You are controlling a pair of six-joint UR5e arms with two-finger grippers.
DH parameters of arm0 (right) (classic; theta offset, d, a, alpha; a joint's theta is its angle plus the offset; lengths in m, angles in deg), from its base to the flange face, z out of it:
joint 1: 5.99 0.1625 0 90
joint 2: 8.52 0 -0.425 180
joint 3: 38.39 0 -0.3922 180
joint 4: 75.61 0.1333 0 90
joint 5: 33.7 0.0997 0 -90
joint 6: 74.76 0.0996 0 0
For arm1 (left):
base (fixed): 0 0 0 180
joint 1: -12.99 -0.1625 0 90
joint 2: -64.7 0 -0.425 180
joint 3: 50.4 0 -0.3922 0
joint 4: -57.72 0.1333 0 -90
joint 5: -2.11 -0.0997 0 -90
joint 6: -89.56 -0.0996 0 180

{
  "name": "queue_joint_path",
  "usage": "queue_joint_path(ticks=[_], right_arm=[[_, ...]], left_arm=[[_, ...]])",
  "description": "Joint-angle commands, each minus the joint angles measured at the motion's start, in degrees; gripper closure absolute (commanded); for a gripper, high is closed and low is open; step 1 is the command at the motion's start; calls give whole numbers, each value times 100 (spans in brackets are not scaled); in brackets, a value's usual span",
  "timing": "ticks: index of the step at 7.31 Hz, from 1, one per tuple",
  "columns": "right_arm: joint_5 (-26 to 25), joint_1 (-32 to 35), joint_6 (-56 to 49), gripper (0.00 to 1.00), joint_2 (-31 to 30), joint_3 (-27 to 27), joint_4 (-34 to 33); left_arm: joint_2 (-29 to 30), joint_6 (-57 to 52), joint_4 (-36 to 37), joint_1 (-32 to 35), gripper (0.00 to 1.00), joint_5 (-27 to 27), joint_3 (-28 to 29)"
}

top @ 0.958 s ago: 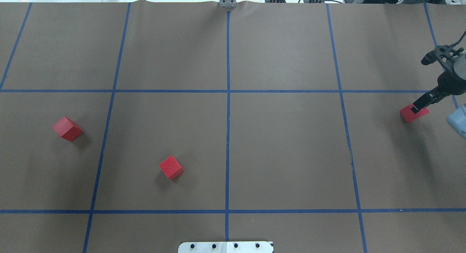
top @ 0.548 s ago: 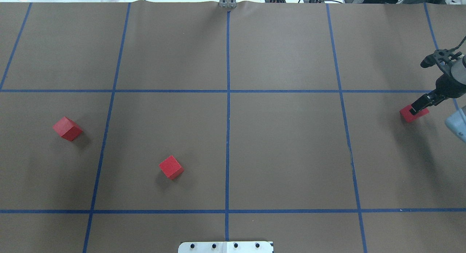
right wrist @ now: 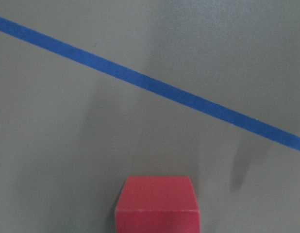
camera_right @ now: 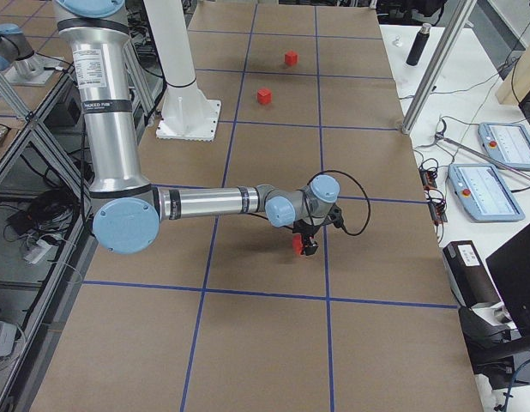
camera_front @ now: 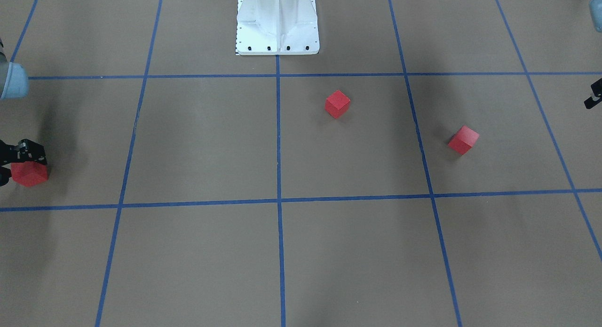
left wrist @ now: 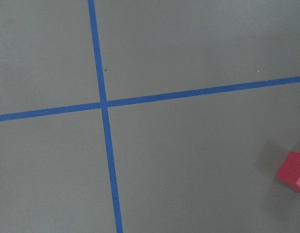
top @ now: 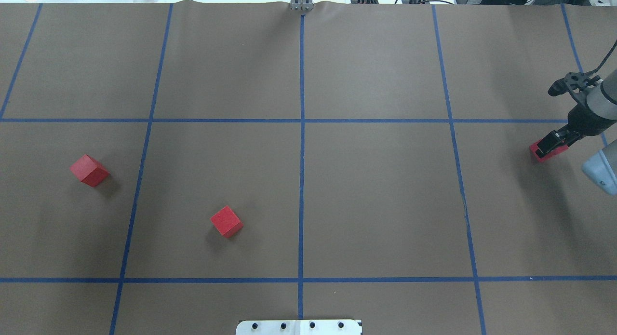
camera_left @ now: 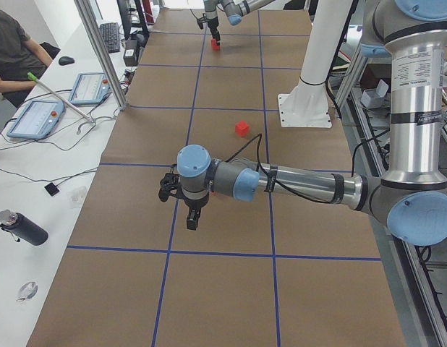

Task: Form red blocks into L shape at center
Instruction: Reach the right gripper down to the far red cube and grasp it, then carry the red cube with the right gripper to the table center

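Overhead + front cams steeply down from opp. sides, same taped grid (top: 302,120); end cams lengthwise; wrist cams close-up.

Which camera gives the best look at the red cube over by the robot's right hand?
The right wrist-mounted view: the red cube sits close and uncovered, though its bottom is cropped. Overhead, the right hand partly covers it; front-facing shows it at the frame's edge; side views show it tiny; the left wrist view misses it.

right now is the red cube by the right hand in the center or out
Out: the small red cube sits beyond the square right of center.
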Motion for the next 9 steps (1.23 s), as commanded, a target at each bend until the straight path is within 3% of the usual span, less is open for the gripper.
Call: queue_joint_path(ticks=[1,4,7,9], right_arm=[[-4,-7,34,100,0,-37,-3],[216,222,978,100,367,-818,-309],[-151,-1057,4059,100,1674,-969,-267],[-966,-2137,5636,100,2528,-847,-258]], left_arm=[[0,0,0,0,0,0,-3],[-9,9,17,9,0,9,-195],[26,18,18,-9,0,0,-257],[0,26,26,0,0,0,-502]])
